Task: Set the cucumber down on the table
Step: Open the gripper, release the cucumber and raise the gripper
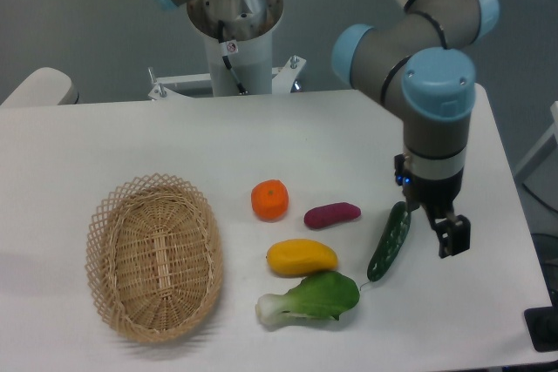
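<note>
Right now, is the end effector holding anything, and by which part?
No, the end effector is open and holds nothing; the cucumber lies on the table.

cucumber [389, 240] lying on table [131, 141] | gripper [432, 228] spread just beside it

Wicker basket [154, 255] at left. Orange [269, 199], purple vegetable [332, 214], yellow fruit [301, 257] and bok choy [309, 299] grouped to its right, none touching.
</note>
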`<state>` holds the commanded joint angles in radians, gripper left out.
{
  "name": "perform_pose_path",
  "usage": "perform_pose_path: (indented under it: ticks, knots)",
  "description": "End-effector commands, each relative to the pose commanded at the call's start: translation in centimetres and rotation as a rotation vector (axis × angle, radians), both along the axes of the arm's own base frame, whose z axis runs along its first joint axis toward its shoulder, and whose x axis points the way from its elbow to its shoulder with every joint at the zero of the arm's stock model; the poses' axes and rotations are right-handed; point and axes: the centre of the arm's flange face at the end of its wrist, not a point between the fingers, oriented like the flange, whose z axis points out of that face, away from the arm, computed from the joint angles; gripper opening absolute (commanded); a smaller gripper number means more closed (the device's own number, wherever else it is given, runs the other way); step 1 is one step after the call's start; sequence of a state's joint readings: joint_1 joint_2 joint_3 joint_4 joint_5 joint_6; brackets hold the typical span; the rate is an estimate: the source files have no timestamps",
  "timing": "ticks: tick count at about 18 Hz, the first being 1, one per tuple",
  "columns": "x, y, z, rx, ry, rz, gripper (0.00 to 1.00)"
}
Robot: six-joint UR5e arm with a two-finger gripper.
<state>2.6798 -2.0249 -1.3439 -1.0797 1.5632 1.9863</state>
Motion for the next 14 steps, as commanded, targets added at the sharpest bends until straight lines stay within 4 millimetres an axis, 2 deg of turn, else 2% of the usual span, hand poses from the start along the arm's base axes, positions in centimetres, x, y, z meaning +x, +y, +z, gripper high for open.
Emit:
perform_pose_path:
  ticks: [4, 8, 11, 14]
  knots:
    - [-0.5, -0.9, 2.0, -0.023, -0.052, 0.004, 1.0]
    - [0.3, -1.3, 4.5, -0.027, -0.07, 0.004, 1.0]
    - [1.0, -1.1, 5.2, -0.026, -0.068, -0.002, 1.0]
    - [1.9, -0.3, 5.1, -0.027, -0.07, -0.011, 1.0]
